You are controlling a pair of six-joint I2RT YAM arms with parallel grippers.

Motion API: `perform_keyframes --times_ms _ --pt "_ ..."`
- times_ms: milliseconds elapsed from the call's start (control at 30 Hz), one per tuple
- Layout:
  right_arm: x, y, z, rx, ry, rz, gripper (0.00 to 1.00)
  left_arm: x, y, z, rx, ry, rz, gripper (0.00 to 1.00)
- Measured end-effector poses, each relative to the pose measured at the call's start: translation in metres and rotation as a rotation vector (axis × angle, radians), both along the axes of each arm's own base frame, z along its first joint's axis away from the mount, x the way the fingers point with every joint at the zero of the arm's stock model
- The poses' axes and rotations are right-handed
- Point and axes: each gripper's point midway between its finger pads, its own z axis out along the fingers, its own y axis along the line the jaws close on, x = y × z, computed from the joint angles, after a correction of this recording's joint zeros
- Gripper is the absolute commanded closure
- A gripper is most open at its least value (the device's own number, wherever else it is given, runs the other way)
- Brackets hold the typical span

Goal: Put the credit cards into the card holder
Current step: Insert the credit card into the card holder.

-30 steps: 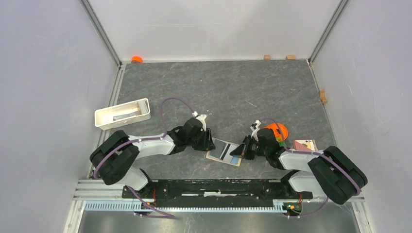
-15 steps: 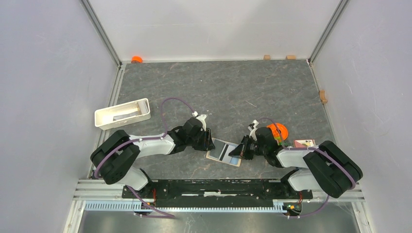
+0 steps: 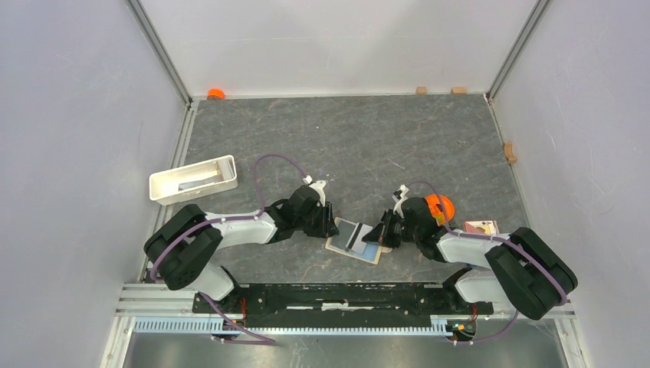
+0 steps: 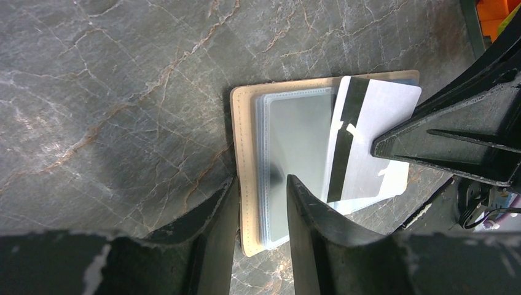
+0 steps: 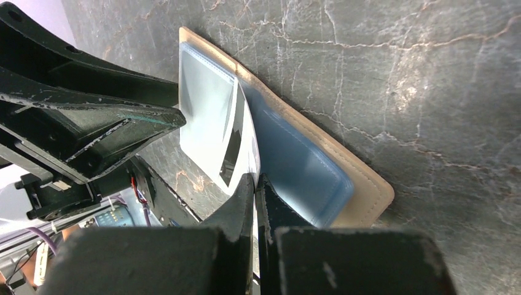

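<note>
We see the card holder (image 4: 247,153) lying open on the table (image 3: 383,138), at its near middle between the two arms. Our left gripper (image 4: 261,181) has its fingers (image 4: 212,215) apart, astride the holder's left edge; whether they press it we cannot tell. Our right gripper (image 5: 255,179) is pinched tight on the grey card (image 4: 384,104), which lies slanted over the see-through pockets (image 4: 295,141). A pale card (image 3: 480,228) lies well apart on the right.

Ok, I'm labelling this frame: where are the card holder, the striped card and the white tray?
card holder (image 4: 295,141), left wrist view, on its clear pocket.
striped card (image 4: 378,110), left wrist view, pale face beside the stripe.
white tray (image 3: 195,193), top view, near wall.
</note>
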Motion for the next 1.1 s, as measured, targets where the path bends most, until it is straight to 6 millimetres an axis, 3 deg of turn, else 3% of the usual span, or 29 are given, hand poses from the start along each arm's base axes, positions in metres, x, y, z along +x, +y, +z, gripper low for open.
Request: perform_keyframes --times_ms 1100 --pt "-0.010 0.006 -0.007 -0.002 0.066 0.029 1.00 0.000 0.000 0.000 0.001 0.002 -0.001 0.62"
